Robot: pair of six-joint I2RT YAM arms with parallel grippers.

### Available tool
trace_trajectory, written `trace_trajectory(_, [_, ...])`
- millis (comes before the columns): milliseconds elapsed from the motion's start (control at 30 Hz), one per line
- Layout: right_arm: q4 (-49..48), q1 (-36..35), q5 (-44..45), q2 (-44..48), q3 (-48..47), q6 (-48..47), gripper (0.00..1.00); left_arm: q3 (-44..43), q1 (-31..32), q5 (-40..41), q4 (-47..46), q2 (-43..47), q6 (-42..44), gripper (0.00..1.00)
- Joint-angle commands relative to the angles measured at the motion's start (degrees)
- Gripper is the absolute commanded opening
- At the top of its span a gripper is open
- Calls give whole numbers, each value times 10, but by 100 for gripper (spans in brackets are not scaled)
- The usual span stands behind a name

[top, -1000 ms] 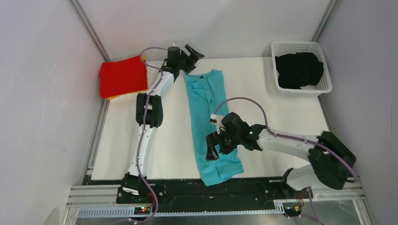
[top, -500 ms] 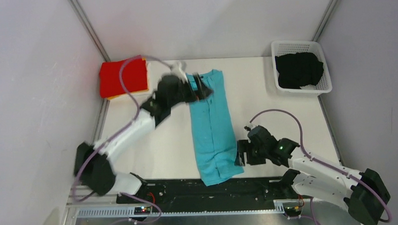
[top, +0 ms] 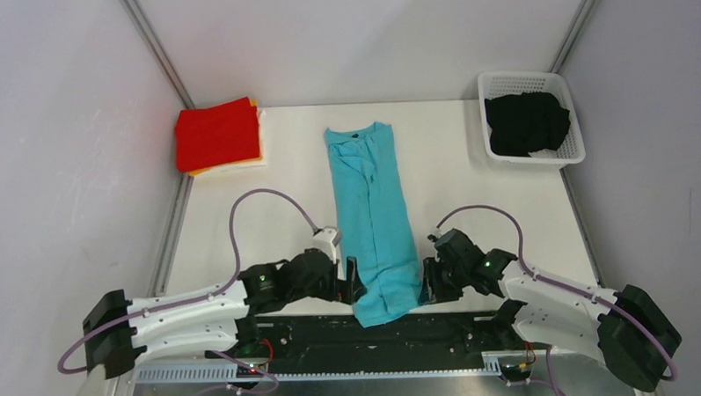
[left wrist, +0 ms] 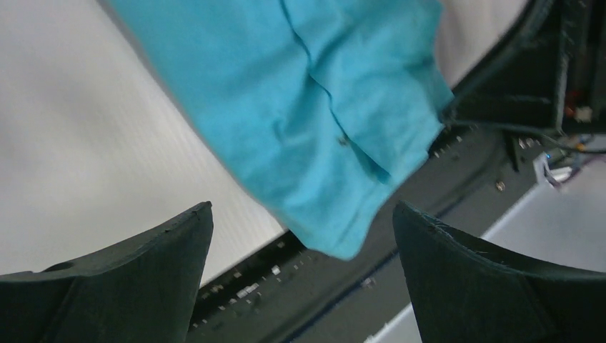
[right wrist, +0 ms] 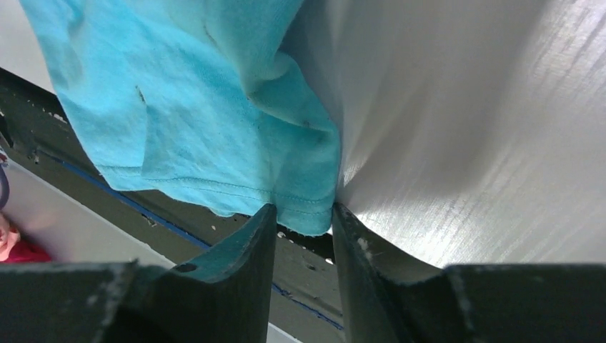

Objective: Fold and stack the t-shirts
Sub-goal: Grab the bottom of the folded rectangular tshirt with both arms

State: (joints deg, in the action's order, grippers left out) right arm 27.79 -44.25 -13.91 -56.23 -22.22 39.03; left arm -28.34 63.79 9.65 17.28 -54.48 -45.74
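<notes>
A soft turquoise shirt (top: 371,206) lies as a long strip. The right wrist view shows its stitched hem between the narrowly parted jaws of the right gripper (right wrist: 300,214). The left gripper (left wrist: 301,209) gapes wide.

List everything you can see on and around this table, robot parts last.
turquoise t-shirt: one, turquoise, laid lengthwise mid-table, collar far, hem over the near edge.
red t-shirt: one, red, folded, on top of the stack at the far left corner; orange and white edges show beneath it.
black clothing: count unclear, black, heaped in the basket.
basket: one, white lattice, far right corner.
table: one, white.
left gripper: one, black, open, at the turquoise shirt's near left hem.
right gripper: one, black, jaws narrowed around the shirt's near right hem corner; grip not certain.
</notes>
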Motion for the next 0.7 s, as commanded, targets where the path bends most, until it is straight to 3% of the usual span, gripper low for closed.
trace_trajectory(0, [-19, -2, -22, 8, 27, 20, 35, 23, 53, -6, 6, 30, -61, 100])
trace_trajectory(100, [-36, -1, -33, 17, 39, 38, 16, 21, 95, -13, 6, 3, -73, 100])
trace_trajectory(233, [-46, 3, -38, 37, 40, 52, 11, 7, 114, -10, 2, -57, -91, 98])
trace_trajectory(500, [-53, 6, -50, 20, 41, 58, 9, -49, 162, -40, -4, -176, -105, 76])
trace_trajectory(667, [-57, 6, -57, 9, 40, 57, 8, -48, 163, -59, -24, -223, -129, 51])
